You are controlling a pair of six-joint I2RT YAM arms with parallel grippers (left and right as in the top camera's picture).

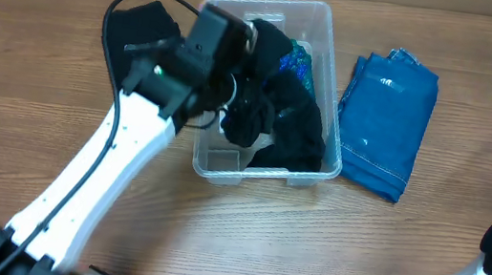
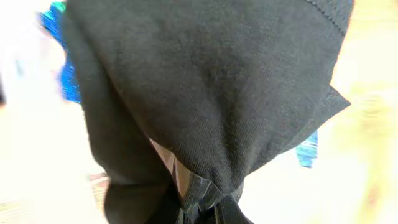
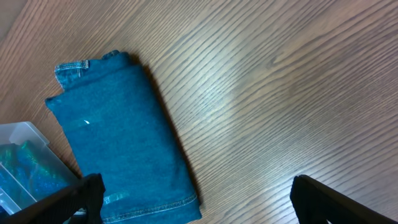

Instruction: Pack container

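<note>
The clear rectangular plastic container point(image 1: 329, 43), with rounded corners and a thick rim, stands on the wood-grain table point(image 1: 422, 259), toward the far middle of it. Inside we see soft black garments point(image 1: 300, 131) and a glittering blue-green piece point(image 1: 296, 67). A whitish patch point(image 1: 224, 159) shows on its base at the near corner; any writing there is too small for us to read. The left gripper point(image 2: 206, 206) is pinched together on a black fine-knit cloth point(image 2: 211, 81) above the container. Just beside the container lies a folded blue denim piece point(image 1: 384, 118) with stitched hems. The right gripper point(image 3: 196, 190) has its fingers wide apart over the table, with nothing between them.
</note>
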